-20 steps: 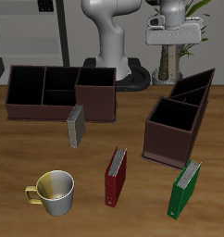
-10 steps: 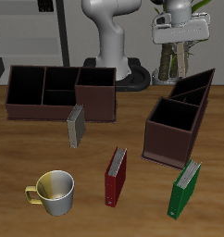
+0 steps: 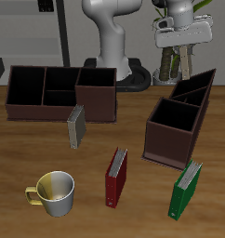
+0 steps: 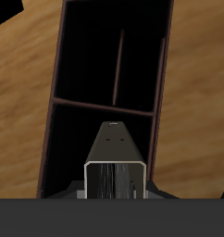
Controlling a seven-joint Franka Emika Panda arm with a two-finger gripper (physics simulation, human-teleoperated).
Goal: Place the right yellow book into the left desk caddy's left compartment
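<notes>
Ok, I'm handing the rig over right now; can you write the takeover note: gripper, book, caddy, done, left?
Gripper: shut on the slim tan-yellow hardcover book, which hangs upright, clear of the table.
It hovers high above the dark maroon-brown desk caddy with slanted slots; the wrist view looks down into its open compartments.
Done: book picked up, carried over.
Left: line up over the left compartment, lower, release.
The similar olive-grey book stands by the other brown caddy: leave it.
</notes>
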